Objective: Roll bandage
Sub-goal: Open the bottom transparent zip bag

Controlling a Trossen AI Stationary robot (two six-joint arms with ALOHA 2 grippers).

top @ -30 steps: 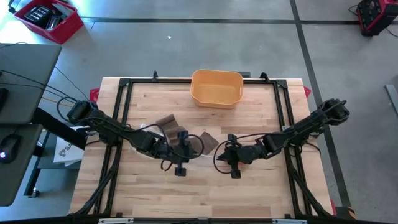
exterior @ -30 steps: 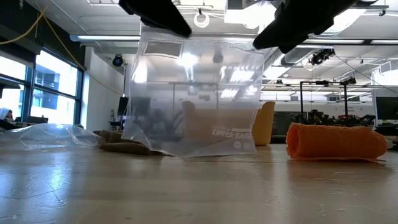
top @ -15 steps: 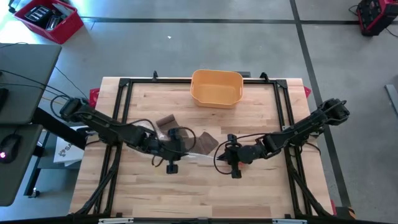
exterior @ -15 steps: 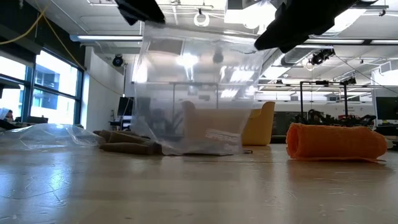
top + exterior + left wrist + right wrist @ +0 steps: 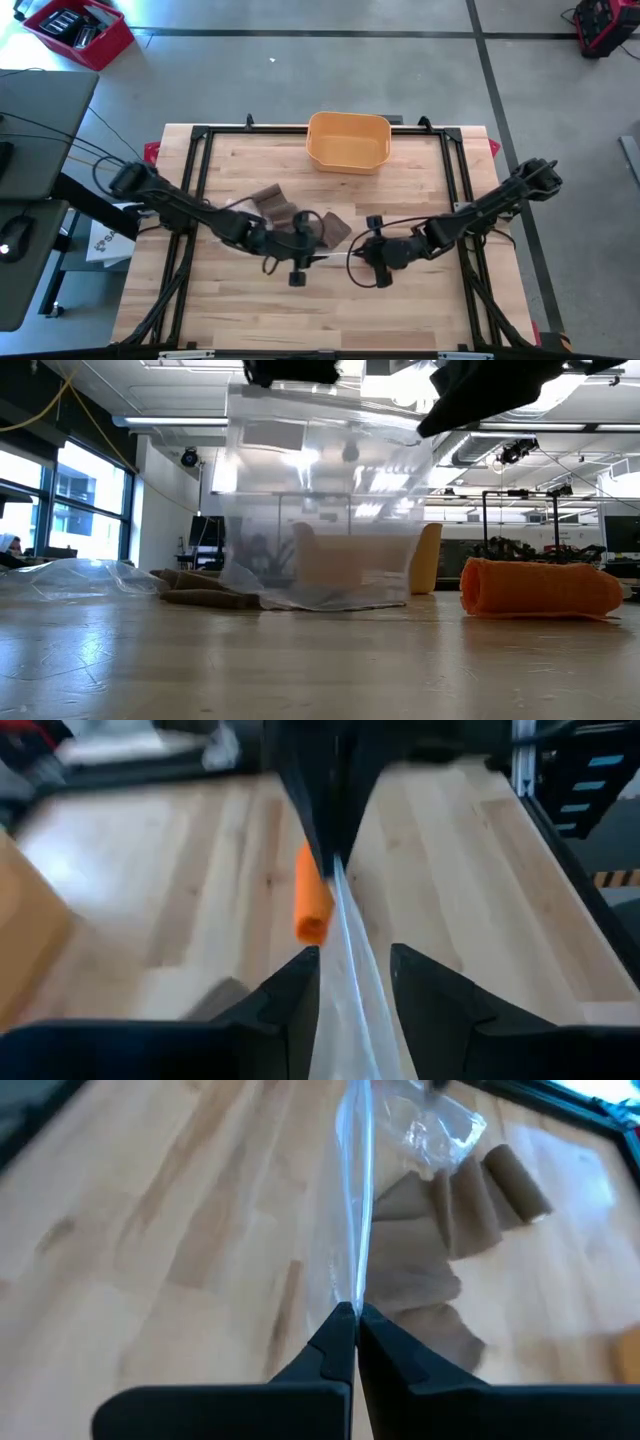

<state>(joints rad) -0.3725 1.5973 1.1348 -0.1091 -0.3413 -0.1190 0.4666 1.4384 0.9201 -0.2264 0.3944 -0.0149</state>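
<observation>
A: Where is the bandage found?

B: Brown bandage (image 5: pixel 283 208) strips are spread at mid-table, under a clear zipper bag (image 5: pixel 325 520) held upright over them. An orange roll (image 5: pixel 541 588) is seen lying apart in the low view.

A: How is the bag held?

B: Its edge is pinched shut by the right gripper (image 5: pixel 355 1314). The left gripper (image 5: pixel 352 970) is parted narrowly around the other edge.

A: And the open room?

B: Bare table (image 5: pixel 400 320) is left along the near edge; a yellow bin (image 5: pixel 348 141) is set at the far edge.

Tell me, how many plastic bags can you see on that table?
2. One clear zipper bag hangs upright mid-table, held between the right tool and left tool. Another crumpled bag lies near the brown bandages. More could be hidden.
</observation>
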